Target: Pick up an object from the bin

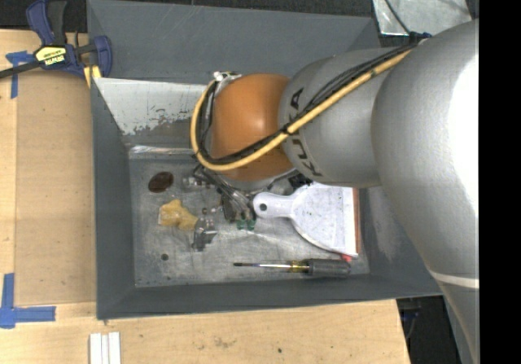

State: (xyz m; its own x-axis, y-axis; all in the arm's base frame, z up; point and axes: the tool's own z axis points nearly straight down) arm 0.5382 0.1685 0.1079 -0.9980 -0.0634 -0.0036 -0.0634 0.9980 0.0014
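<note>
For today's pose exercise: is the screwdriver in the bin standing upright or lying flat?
Lying flat. The screwdriver rests on the bin floor, thin shaft and dark handle both along the surface.

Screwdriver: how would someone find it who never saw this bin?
Look in the grey metal bin, along the floor's bottom edge in the view, just under the white scraper. The screwdriver lies flat there. It is the only long thin thing, with a black handle, unlike the brown oval and tan lump up left.

Bright overhead light, glare on bin wall (155,103)
</note>
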